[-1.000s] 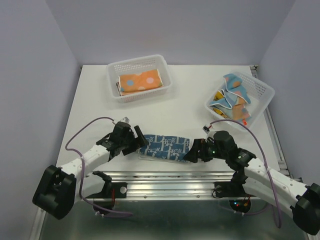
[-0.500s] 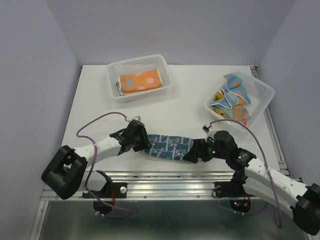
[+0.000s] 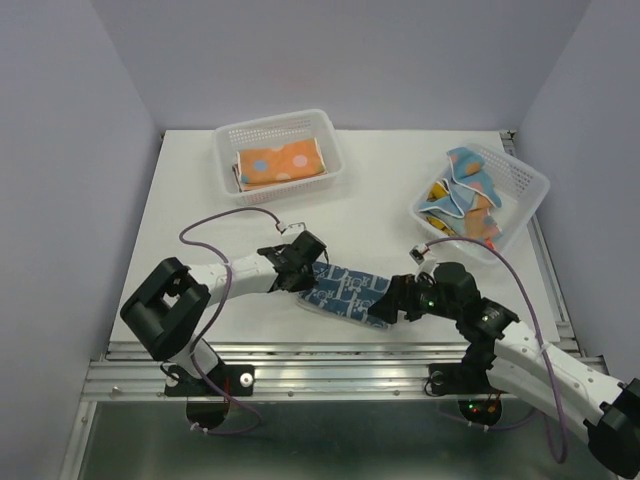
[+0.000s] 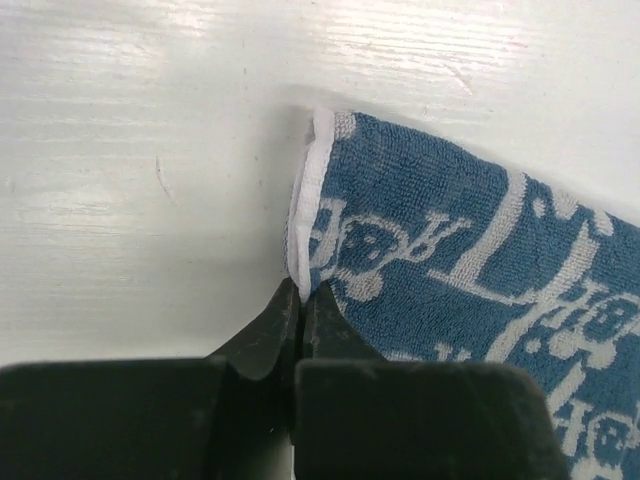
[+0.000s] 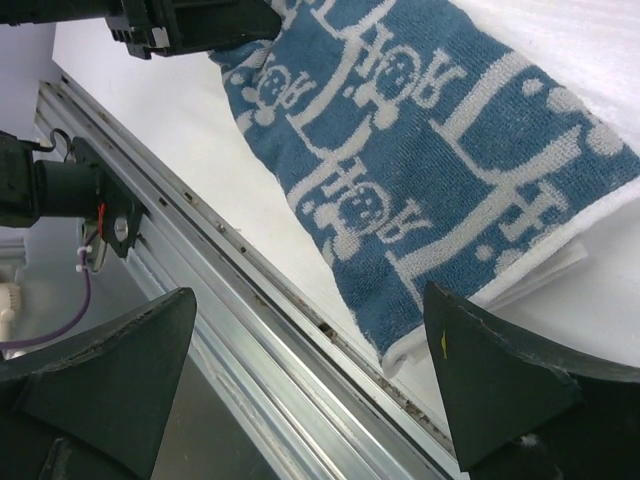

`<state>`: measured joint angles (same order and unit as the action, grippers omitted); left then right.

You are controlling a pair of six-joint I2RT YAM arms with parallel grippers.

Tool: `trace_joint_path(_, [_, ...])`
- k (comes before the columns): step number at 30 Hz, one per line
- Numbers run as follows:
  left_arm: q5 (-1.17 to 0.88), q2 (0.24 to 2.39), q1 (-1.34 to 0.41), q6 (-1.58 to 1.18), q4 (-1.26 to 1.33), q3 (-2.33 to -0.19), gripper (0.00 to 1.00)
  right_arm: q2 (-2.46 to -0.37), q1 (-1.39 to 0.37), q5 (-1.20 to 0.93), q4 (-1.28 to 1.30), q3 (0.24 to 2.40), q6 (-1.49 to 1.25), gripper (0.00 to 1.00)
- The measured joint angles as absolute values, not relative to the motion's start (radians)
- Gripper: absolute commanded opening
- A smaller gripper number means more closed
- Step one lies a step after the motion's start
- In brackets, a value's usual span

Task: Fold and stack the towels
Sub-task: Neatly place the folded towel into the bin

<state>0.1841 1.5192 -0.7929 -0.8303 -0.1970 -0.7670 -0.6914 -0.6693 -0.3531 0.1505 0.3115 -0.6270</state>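
Fingertips of the left gripper (image 4: 298, 298) are pressed together, pinching the white hem partway along a short edge of the navy towel (image 4: 470, 260). The towel lies folded on the white table (image 4: 150, 150) and runs away from them toward the right gripper (image 5: 308, 292). That one's jaws stand spread wide, one to each side of the towel's other end; whether they touch it cannot be told. Just beneath those jaws runs the aluminium rail (image 5: 230, 290) along the table's near edge. Well beyond the left gripper, a white basket (image 3: 275, 120) holds an orange dotted towel (image 3: 280, 163). Beyond the right gripper, a second basket (image 3: 530, 180) holds crumpled light blue towels (image 3: 465, 195). From above, both gripper bodies hide the navy towel's ends, and its layers cannot be counted.
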Motion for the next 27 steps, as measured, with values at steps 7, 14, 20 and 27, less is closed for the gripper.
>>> trace_joint_path(7, [0.321, 1.606, -0.848, -0.807, -0.306, -0.911, 0.00, -0.680, -0.669, -0.307, 0.157, 0.311, -0.605, 1.00])
trace_joint_path(14, [0.520, 1.688, -0.849, -0.690, -0.389, -1.216, 0.00, -0.664, -0.669, -0.247, 0.157, 0.311, -0.562, 1.00])
trace_joint_path(20, [0.666, 1.851, -0.846, -0.572, -0.432, -1.515, 0.00, -0.567, -0.669, -0.173, 0.140, 0.311, -0.546, 1.00])
trace_joint_path(27, [0.725, 2.085, -0.815, -0.402, -0.504, -1.896, 0.00, -0.399, -0.669, -0.089, 0.104, 0.291, -0.546, 1.00])
